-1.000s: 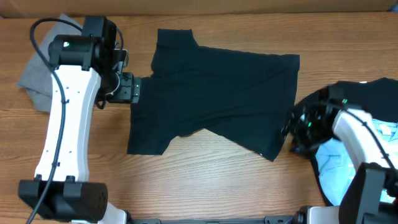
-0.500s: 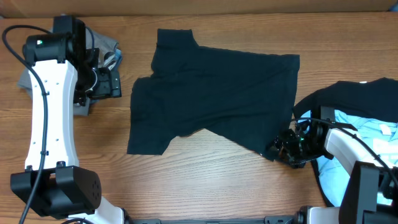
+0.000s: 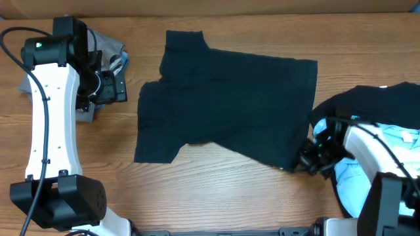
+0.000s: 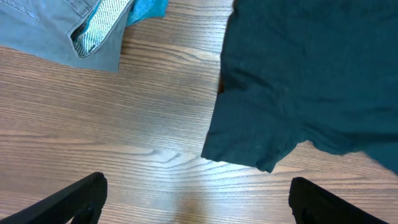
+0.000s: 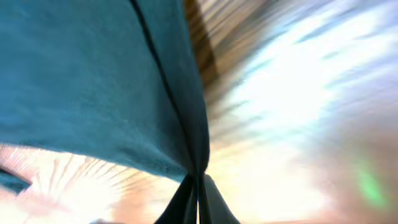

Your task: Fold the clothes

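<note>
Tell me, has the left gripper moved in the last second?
Yes. The left gripper has backed leftward off the left edge of the shirt, toward the gray clothes, and now sits apart from the shirt.

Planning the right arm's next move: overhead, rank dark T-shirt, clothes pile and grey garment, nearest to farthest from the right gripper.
1. dark T-shirt: its corner is in the right gripper.
2. clothes pile: just right.
3. grey garment: far left.
</note>
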